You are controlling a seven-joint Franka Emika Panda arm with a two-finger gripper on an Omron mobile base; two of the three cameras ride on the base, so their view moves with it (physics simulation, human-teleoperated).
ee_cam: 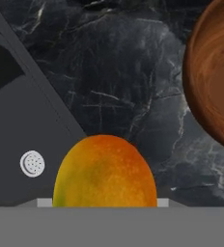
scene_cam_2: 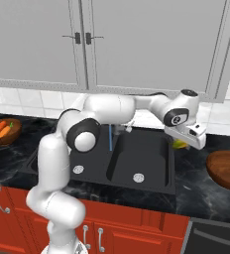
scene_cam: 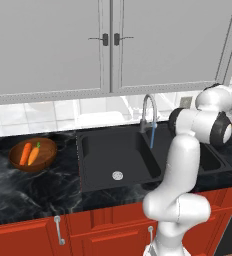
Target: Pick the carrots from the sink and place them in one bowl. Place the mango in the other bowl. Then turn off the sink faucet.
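Mango [ee_cam: 105, 171] gripped in the pincer [scene_cam_2: 182, 144], raised above counter, near wooden bowl [ee_cam: 215, 77]

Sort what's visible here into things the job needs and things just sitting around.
Job:
- carrots, both in the left wooden bowl
- mango, held in the claw
- right wooden bowl, empty
- sink
- faucet, with water running

Just there:
- upper cabinets
- red lower cabinets
- marble counter
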